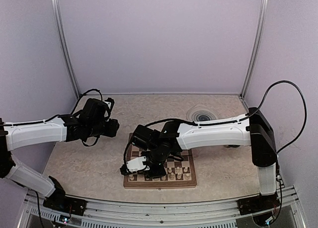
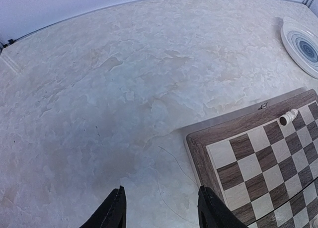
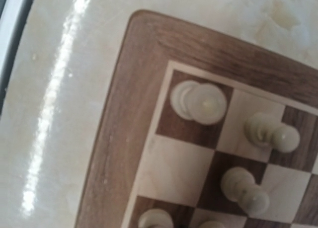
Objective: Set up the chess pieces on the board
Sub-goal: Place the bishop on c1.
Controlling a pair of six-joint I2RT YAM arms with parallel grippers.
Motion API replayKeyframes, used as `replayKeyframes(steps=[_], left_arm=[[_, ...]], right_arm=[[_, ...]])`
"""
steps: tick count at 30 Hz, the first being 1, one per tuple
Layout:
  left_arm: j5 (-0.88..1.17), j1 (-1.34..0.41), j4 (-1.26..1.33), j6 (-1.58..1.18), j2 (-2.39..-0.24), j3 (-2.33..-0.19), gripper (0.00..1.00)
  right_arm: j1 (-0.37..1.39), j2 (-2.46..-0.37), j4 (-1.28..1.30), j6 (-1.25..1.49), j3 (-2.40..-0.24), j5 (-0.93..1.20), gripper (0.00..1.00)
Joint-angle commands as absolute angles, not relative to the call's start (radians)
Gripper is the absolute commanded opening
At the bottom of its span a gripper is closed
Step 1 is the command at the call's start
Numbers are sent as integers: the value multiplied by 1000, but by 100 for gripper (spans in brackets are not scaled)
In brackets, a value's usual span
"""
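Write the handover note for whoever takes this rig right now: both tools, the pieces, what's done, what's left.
Left tool: open, holding nothing, over the table left of the board.
Right tool: shut, low over the board's near-left corner; whether it holds anything isn't visible.
Chess pieces: several stand on the two near rows, and the corner square is filled.
Done: part of the near rows.
Left: one tipped piece lies at the board's far edge and needs placing upright. The arm hides some squares, so check for gaps.
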State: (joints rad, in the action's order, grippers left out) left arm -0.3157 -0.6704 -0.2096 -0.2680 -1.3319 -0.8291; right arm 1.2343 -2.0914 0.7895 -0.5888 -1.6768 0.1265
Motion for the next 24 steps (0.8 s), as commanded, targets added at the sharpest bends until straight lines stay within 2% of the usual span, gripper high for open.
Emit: replayKeyframes(steps=[1, 8, 14, 17, 24], left_arm=[[-325, -678, -205, -265, -1342, -843, 50], [-318, -678, -210, -263, -1352, -848, 50], [-191, -683, -196, -223, -1347, -862, 50], [-17, -705, -175, -171, -1362, -889, 51], [20, -808, -304, -49, -1603, -1158, 51]], right_arm=[[1247, -2112, 813, -601, -1697, 145, 9], [1247, -2091, 823, -604, -1714, 135, 25], [1209, -2010, 878, -615, -1787, 209, 32], [1120, -1942, 863, -615, -1776, 321, 32], [802, -1797, 781, -604, -1628, 593, 34]])
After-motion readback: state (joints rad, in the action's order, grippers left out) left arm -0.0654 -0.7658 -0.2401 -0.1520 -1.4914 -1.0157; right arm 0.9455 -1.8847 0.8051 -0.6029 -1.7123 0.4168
